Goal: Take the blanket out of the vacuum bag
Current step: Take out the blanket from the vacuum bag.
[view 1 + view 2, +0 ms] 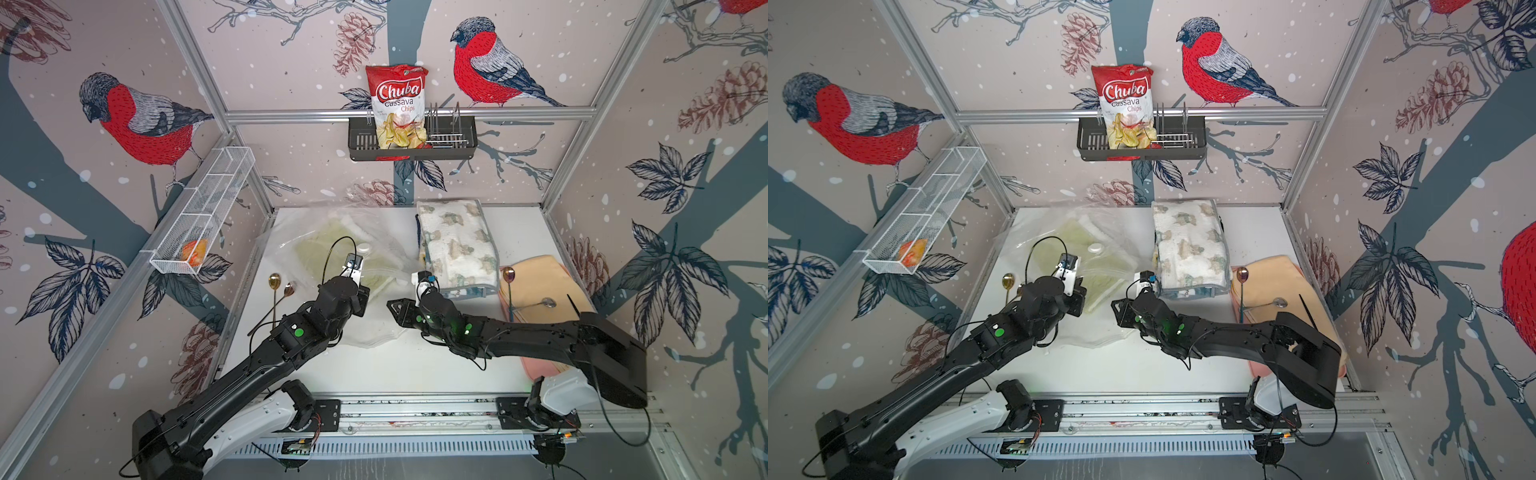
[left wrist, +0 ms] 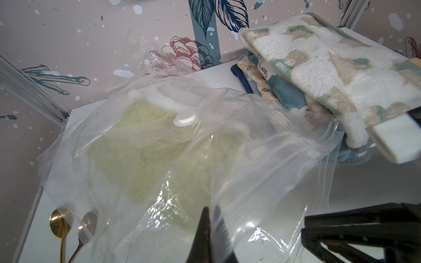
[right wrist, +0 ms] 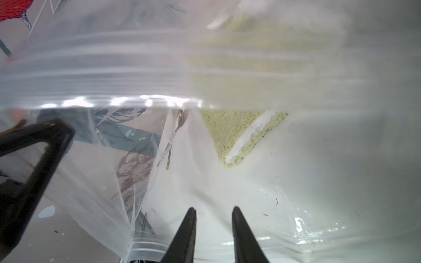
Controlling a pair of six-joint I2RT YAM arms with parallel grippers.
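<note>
The clear, crinkly vacuum bag (image 1: 291, 245) lies on the left half of the white table, its round white valve cap (image 1: 364, 248) facing up. A pale green blanket (image 1: 320, 249) is folded inside it, and one corner (image 3: 230, 136) shows through the plastic. My left gripper (image 2: 210, 213) is shut on a raised sheet of the bag near its zip-seal edge (image 2: 296, 145). My right gripper (image 3: 213, 211) is open, its jaws a small gap apart over the bag's lower sheet at the mouth. In both top views the two grippers face each other across a gap at the bag's near right side (image 1: 1100, 307).
A stack of folded patterned fleece (image 1: 457, 245) stands just right of the bag. A peach cloth (image 1: 540, 278) with spoons lies at the far right. Two spoons (image 1: 280, 286) lie left of the bag. A rack with a chips bag (image 1: 399, 108) and a wire basket (image 1: 203, 212) hang on the walls.
</note>
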